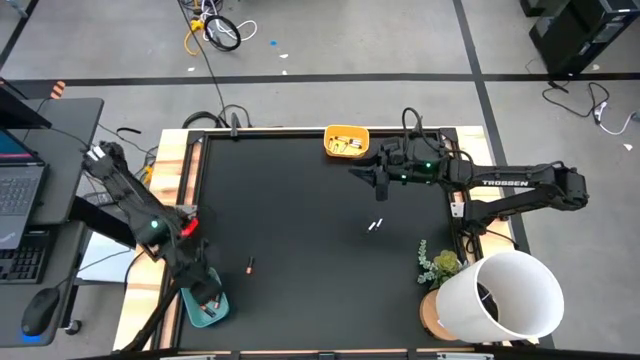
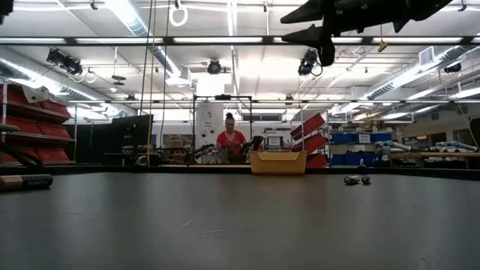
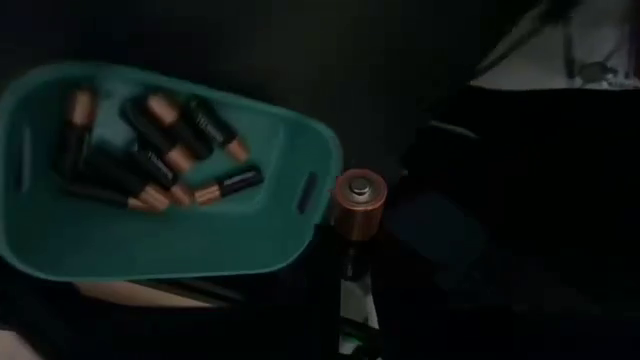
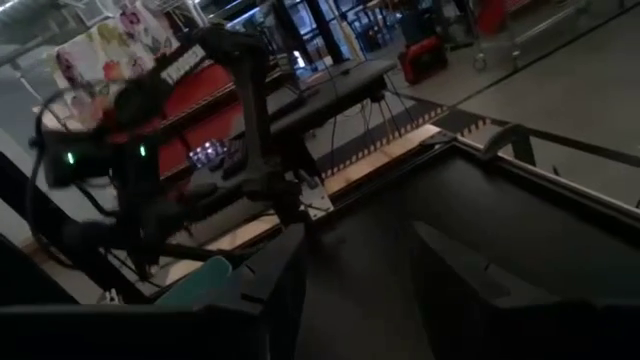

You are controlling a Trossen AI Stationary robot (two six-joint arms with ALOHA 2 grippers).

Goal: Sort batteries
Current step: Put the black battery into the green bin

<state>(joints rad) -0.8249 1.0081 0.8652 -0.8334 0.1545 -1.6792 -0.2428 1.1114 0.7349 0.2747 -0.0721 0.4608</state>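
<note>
**Left wrist view: one battery held beside the teal tray**

A copper-topped battery (image 3: 358, 203) is pinched upright in the left gripper (image 3: 352, 290), just beside the teal tray (image 3: 60, 240) rim. It probably needs moving over the tray. The right gripper (image 1: 378, 176) waits with fingers open near the yellow tray (image 1: 347, 141). Silvery batteries (image 1: 375, 225) lie nearer the right arm on the tabletop (image 1: 300, 220).
</note>
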